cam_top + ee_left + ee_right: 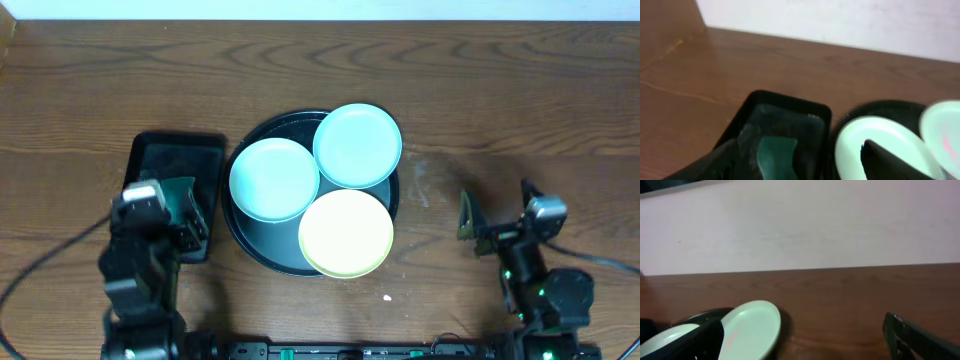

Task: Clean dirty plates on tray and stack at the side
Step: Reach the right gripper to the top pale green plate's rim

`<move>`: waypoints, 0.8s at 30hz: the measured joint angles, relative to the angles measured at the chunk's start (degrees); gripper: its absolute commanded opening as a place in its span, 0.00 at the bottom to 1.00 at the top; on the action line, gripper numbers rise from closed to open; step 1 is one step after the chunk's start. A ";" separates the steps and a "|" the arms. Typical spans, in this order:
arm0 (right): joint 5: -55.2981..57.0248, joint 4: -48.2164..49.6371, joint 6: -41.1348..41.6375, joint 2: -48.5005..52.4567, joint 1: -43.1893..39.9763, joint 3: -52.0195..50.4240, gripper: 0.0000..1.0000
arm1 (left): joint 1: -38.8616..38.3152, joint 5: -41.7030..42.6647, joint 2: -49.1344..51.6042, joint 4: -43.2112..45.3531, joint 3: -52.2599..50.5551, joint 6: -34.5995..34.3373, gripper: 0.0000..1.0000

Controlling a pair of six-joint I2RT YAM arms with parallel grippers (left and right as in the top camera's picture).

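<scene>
Our left gripper [190, 212] hangs with jaws apart over the small rectangular tray [175, 148]. Just beside it, the round tray [245, 240] holds two mint plates [273, 178] and a yellow plate [346, 232], their rims overlapping. Bare table [450, 110] lies between it and our right gripper [494, 205], whose jaws are spread wide.

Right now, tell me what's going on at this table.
Nothing is being handled yet. Two mint-blue plates and a yellow plate lie on the round black tray, none stacked at the side. The left arm hovers with jaws open over the rectangular tray, which holds a green sponge. The right arm hangs over bare table right of the round tray, jaws open too.
</scene>
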 measured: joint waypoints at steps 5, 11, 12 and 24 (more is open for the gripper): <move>-2.08 -3.06 -0.48 15.10 0.00 12.22 0.99 | 0.00 2.54 11.61 -8.94 11.67 0.02 0.77; -4.81 -12.55 -0.55 31.36 0.00 27.19 0.99 | 0.00 5.01 25.11 -22.51 25.29 0.37 0.77; -5.35 -14.64 -0.55 34.05 0.00 29.86 0.99 | 0.00 5.62 27.21 -24.65 27.52 0.48 0.77; -12.13 -36.70 -0.90 57.81 0.00 53.02 0.99 | -0.02 9.38 45.68 -37.59 44.28 0.94 0.77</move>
